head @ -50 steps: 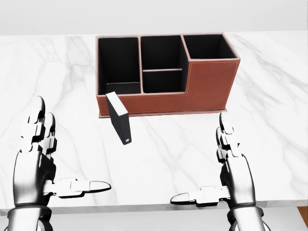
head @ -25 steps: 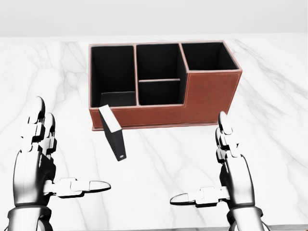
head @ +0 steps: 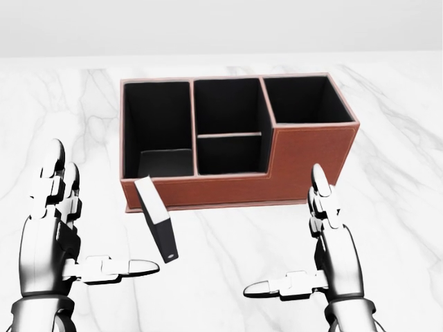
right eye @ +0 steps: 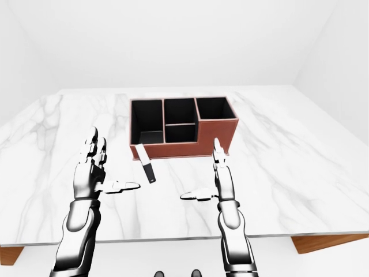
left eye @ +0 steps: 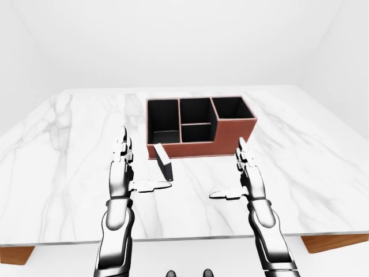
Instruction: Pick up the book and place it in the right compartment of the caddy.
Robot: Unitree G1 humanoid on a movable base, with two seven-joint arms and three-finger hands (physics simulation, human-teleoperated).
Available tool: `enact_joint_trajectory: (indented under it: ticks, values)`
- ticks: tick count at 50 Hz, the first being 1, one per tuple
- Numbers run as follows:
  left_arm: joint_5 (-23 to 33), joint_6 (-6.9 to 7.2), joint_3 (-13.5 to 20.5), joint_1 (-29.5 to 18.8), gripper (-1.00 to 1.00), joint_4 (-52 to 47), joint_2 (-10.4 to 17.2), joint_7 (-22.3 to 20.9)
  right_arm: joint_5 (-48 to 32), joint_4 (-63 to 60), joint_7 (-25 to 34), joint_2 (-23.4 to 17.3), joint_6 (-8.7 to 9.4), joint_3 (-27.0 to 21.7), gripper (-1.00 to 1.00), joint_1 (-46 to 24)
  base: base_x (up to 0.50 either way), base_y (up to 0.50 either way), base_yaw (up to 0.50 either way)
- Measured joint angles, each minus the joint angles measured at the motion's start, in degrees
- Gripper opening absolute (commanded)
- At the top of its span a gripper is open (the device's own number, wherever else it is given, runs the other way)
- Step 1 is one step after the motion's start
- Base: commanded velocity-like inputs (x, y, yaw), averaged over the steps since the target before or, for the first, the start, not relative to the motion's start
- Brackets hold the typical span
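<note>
Book (head: 158,225): slim, dark, standing on edge on the white marble table (head: 401,207), tilted, its upper end just beside the caddy's lower-left corner in the head view. Touching the caddy wall or not: cannot tell.

Caddy (head: 304,162): brown leather outside, black inside. Tall left compartment, 2 small middle ones, raised right compartment (head: 304,100) with nothing visible in it.

Left hand (head: 52,228): fingers extended upward, thumb pointing right toward the book's lower end, near it but apart. Spread wide, holding nothing.

Right hand (head: 325,242): fingers up, thumb pointing left, also spread and holding nothing; well right of the book, its fingertips overlapping the caddy's lower wall in the head view.

Book sits between the 2 hands, nearer the left.
</note>
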Motion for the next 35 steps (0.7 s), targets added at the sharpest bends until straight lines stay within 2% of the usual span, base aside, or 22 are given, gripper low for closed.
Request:
enact_joint_trajectory:
  ticks: [35]
  values:
    - [0.01,0.0,-0.08,-0.13,1.0,0.43,0.01,0.01,-0.33,0.07,0.2,0.03,0.0,0.21,1.0,0.21,0.23,0.0,0.0]
